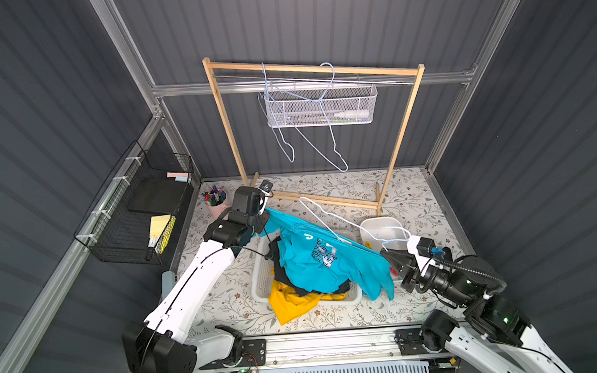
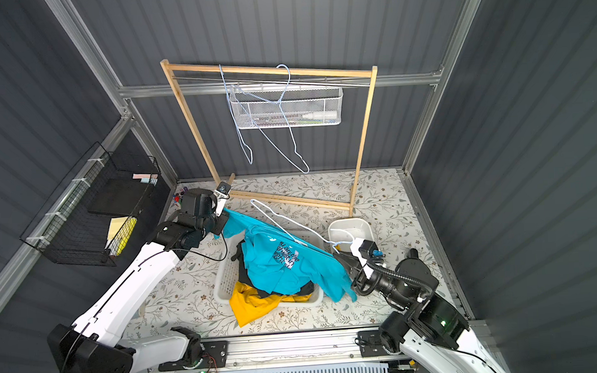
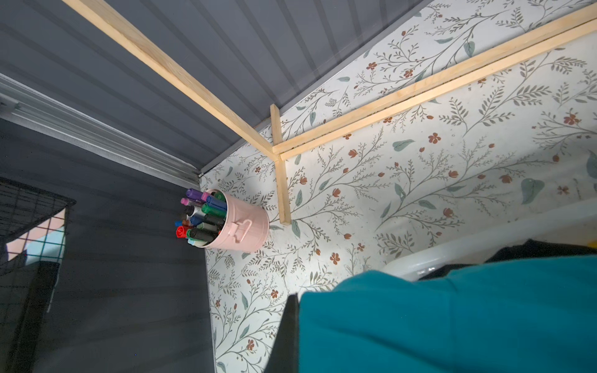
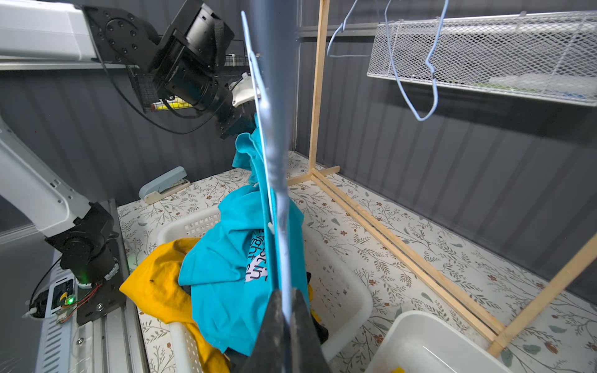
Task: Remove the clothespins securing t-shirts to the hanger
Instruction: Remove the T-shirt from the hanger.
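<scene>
The teal t-shirt point(image 1: 314, 263) hangs stretched on a pale wire hanger point(image 1: 320, 214) above the white basket point(image 1: 260, 286). My left gripper point(image 3: 298, 323) is shut on the shirt's far end point(image 3: 452, 323). At the near end, my right gripper point(image 4: 286, 310) is shut on the hanger's wire point(image 4: 284, 226); in a top view this gripper point(image 1: 392, 256) shows at the cloth's edge. The black t-shirt point(image 1: 279, 261) and the mustard-yellow t-shirt point(image 1: 291, 302) lie in the basket. A yellow clothespin point(image 1: 368, 244) lies in the white bin point(image 1: 375, 225). A bit of red point(image 1: 393, 270) shows under the right gripper.
A wooden rack point(image 1: 225, 128) stands at the back with two bare hangers point(image 1: 333, 137) on it and a white mesh basket point(image 1: 321, 106) on the wall behind it. A pink cup of markers point(image 3: 245, 226) stands at the back left. A black wire basket point(image 1: 135, 215) hangs on the left wall. A stapler point(image 4: 163, 185) lies front left.
</scene>
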